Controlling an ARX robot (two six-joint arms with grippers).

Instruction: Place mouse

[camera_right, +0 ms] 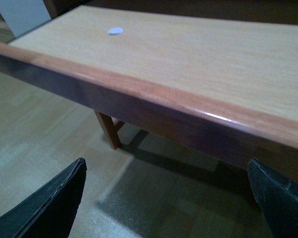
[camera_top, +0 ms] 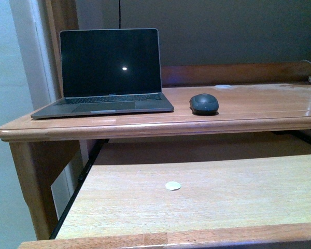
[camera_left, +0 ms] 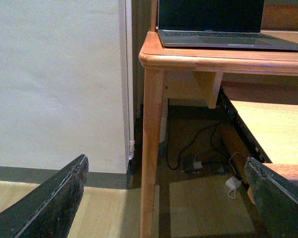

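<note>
Lying flat, the mouse (camera_top: 204, 104) sits on the bench (camera_top: 259, 111) just right of the laptop (camera_top: 111, 72); it looks light, rigid, smooth, likely slippery; pinching its 2 long sides mid-body seems safest; left end effector (camera_left: 165, 159) and right end effector (camera_right: 166, 161) gape empty, away from it.

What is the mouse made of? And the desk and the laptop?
The mouse looks like dark grey plastic, matte: it gives almost no shine. The desk looks like varnished wood: grain shows and light glares off its top. The laptop body looks like grey metal, maybe plastic; its screen is glossy.
</note>
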